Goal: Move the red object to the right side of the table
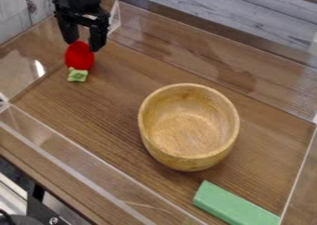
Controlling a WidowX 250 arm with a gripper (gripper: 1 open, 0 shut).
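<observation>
The red toy [78,56] lies in the upper left of the frame on the bench [111,108], its green leaf end [78,75] toward the viewer. The fingers [62,32] are down around its top, closing on it. An off-centre closure is likely to squeeze the rounded toy sideways against the clear wall [31,16].

The red object [78,58] lies on the table [111,104] at upper left, gripper [78,41] down around its top — bowl [188,126] at centre-right, block [234,206] at the lower right edge.
</observation>
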